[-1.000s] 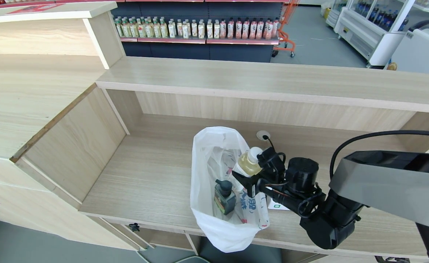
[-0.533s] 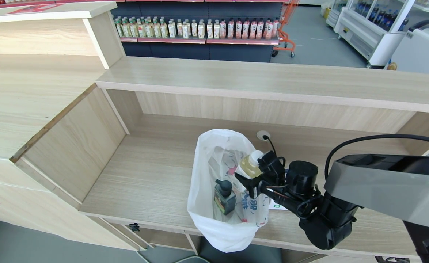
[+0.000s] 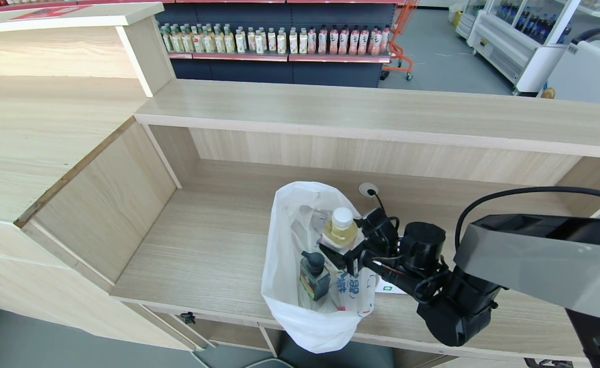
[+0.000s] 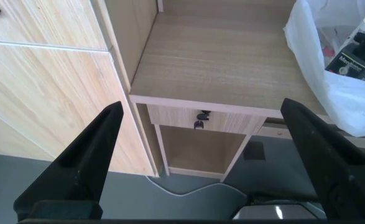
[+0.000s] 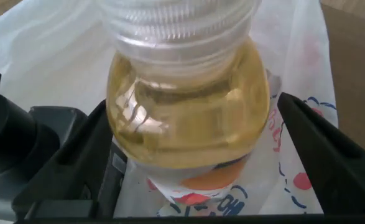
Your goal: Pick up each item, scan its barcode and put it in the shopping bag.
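You are late in this item's cycle. The clear plastic bottle of pale yellow drink with a white cap (image 5: 188,118) stands upright in the mouth of the white plastic shopping bag (image 3: 284,230), which sits on the light wooden counter (image 3: 213,245) near its front edge. The right gripper (image 3: 346,236) brackets the bottle's lower body. In the right wrist view its jaws are spread as wide as the idle arm's, one finger against the bottle and a sliver of gap at the other, so I judge the grip let go rather than clamped. Deeper in the bag stands a dark green bottle with a black pump top (image 3: 314,276), so at least one item is already bagged. For this bottle, what I judge remains is letting it settle and drawing the arm clear of the bag's rim. Whether more goods wait to be scanned, I cannot tell. The left gripper (image 4: 202,106) hangs spread and empty in front of the counter's edge, above the floor. As for writing, the drink bottle carries a label with orange and blue print, the bag shows blue characters and red marks, and the pump bottle has pale lettering on its label. A small white card with a green mark (image 3: 388,288) lies on the counter beside the bag.
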Robot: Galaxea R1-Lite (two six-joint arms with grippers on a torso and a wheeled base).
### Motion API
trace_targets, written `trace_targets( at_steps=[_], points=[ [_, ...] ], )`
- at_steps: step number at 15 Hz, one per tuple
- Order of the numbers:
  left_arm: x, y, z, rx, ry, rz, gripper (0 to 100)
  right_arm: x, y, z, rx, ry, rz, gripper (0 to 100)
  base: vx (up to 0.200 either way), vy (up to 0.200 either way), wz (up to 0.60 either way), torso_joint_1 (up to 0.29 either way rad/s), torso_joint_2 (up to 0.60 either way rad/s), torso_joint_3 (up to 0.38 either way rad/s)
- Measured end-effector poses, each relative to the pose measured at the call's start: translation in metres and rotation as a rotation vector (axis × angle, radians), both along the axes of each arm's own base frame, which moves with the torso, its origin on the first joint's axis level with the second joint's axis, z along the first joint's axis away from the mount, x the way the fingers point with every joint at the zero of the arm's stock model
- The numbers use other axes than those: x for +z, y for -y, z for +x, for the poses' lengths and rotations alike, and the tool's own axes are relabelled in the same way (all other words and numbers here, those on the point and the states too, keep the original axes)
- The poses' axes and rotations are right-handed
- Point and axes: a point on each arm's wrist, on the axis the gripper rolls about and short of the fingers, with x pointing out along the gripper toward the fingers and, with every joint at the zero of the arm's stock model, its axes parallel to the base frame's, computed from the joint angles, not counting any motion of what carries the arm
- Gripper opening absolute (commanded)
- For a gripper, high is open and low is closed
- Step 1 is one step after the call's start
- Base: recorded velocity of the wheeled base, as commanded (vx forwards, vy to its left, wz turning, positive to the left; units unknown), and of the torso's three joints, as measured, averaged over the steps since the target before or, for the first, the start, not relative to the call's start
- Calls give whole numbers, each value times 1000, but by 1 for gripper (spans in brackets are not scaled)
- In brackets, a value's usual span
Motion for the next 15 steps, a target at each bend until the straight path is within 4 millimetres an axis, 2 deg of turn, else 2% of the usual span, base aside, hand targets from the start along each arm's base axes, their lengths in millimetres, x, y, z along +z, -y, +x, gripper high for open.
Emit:
trace_targets(
  at_steps=[3, 8, 11, 12, 15],
  points=[
    [0, 0, 0, 0, 0, 0, 100, 21, -1, 1, -1, 51, 26, 100, 0, 0, 0, 0, 0, 0],
    [0, 0, 0, 0, 0, 0, 100, 84, 8, -16, -20, 73, 35, 100, 0, 0, 0, 0, 0, 0],
    [0, 0, 0, 0, 0, 1, 100, 121, 32, -37, -179, 65, 30, 100, 0, 0, 0, 0, 0, 0],
    [0, 0, 0, 0, 0, 1, 100, 125, 45, -46, -243, 57, 11, 100, 0, 0, 0, 0, 0, 0],
    [0, 0, 0, 0, 0, 2, 100, 115, 89, -83, -451, -2, -78, 100, 0, 0, 0, 0, 0, 0]
  ],
)
